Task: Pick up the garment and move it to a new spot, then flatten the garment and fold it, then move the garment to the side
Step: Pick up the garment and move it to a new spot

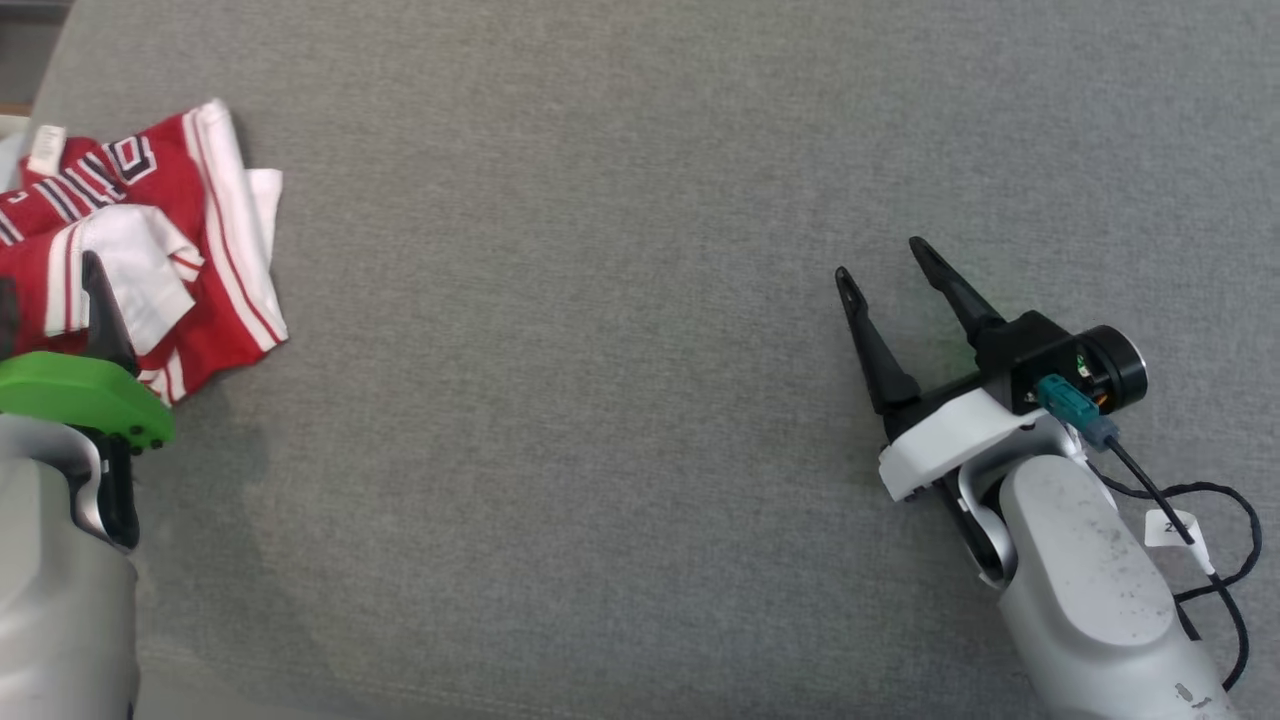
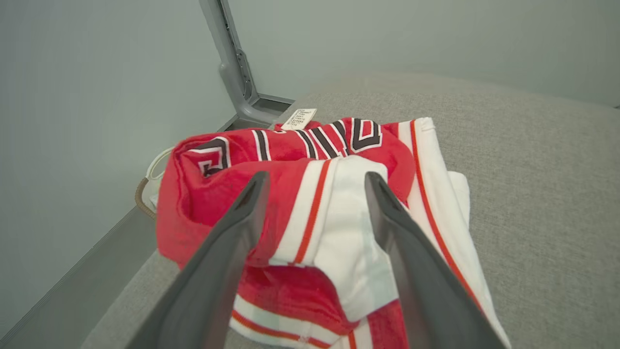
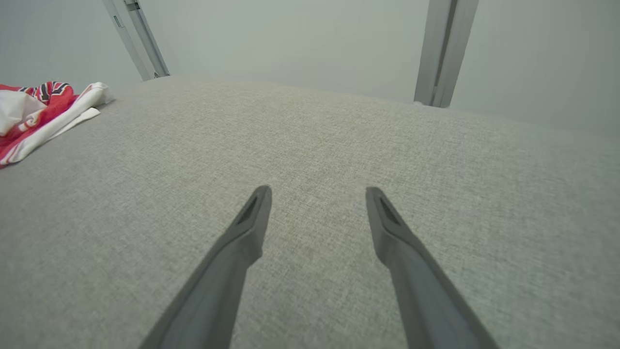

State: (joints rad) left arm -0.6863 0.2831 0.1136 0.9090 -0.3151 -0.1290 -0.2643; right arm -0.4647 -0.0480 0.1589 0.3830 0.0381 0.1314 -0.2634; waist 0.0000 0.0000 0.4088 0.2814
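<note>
fingers [image 2: 227, 232] of the left gripper [image 2: 316, 175] stand spread apart, released and gripping nothing, at the far left of the head view, over the near part of the garment [image 2: 290, 155]. in the left wrist view a white fold of the cloth, edged with an orange stripe, lies in the gap between them; whether the tips touch it cannot be told. a green cover [image 1: 80, 395] sits on the left wrist. the garment, red and white with dark lettering, lies crumpled at the left edge of the grey fabric surface [image 1: 600, 300], with a small white label [image 2: 299, 118] at its far side. well apart to the right, the right gripper [image 1: 879, 258] is over the grey surface, its fingers likewise wide and holding nothing, tips pointing up and slightly left in the head view. a black cable [image 1: 1215, 520] loops beside its pale forearm.
</note>
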